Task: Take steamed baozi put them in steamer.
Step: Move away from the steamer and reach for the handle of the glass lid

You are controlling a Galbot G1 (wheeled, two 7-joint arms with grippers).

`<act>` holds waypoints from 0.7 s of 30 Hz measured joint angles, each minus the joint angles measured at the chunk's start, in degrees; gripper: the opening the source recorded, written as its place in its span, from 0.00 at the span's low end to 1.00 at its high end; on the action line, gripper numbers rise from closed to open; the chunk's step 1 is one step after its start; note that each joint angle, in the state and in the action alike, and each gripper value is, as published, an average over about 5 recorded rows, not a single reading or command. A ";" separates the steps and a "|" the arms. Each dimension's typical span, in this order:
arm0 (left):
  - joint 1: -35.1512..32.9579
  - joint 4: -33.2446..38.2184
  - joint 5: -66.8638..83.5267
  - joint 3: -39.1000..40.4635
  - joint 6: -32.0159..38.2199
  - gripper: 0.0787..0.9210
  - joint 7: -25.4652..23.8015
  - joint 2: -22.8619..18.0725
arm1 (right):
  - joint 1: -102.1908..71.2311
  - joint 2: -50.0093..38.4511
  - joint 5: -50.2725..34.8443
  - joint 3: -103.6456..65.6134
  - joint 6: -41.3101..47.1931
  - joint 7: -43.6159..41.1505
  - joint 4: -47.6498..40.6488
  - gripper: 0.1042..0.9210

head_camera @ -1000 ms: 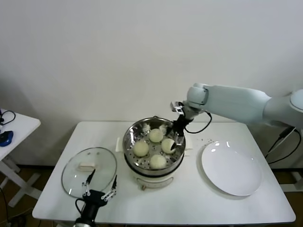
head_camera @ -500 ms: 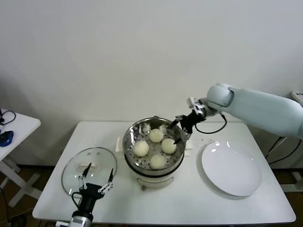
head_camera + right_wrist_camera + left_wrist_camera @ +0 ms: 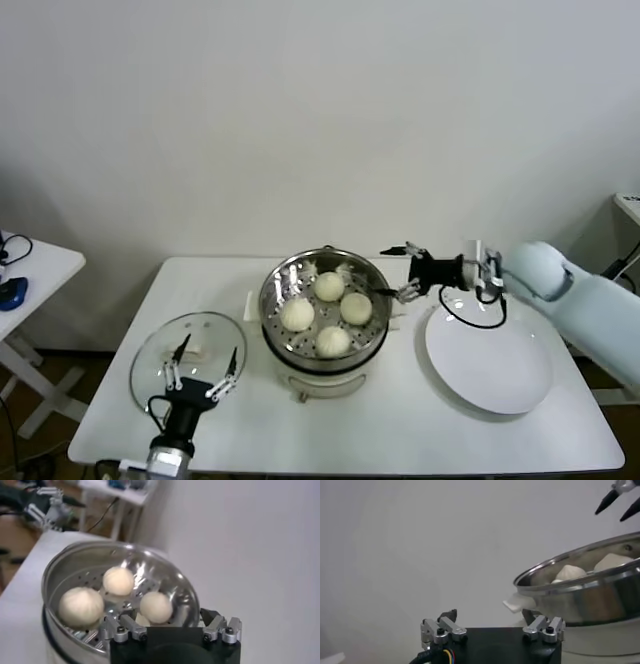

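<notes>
The left gripper [image 3: 200,368], jaws wide and empty, has been raised at lower left over the lid [image 3: 188,361]. All four baozi [image 3: 328,315] lie in the centre steamer [image 3: 275,290]. The right gripper [image 3: 400,272], wide and empty, has been withdrawn rightward to the steamer's right rim; loading appears complete.

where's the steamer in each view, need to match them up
Head view: the steamer sits mid-table, four baozi inside, between the glass lid and the white plate.
Left wrist view: its steel wall fills the right side, seen from low down.
Right wrist view: its perforated floor lies just beyond the right pincer, three baozi showing.
Shared landmark: the shiny steel rim.
</notes>
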State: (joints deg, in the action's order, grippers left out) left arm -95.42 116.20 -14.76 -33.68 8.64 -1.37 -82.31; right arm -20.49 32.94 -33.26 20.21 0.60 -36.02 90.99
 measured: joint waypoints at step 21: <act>1.93 0.34 -42.41 -3.81 -5.62 0.88 1.12 0.86 | -52.17 19.30 7.68 -55.26 -13.72 11.67 4.10 0.88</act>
State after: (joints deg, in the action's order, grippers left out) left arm -93.49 116.53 -57.17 -37.48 3.01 -0.26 -81.45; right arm -72.67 52.24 -25.58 -35.05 -13.12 -24.36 95.09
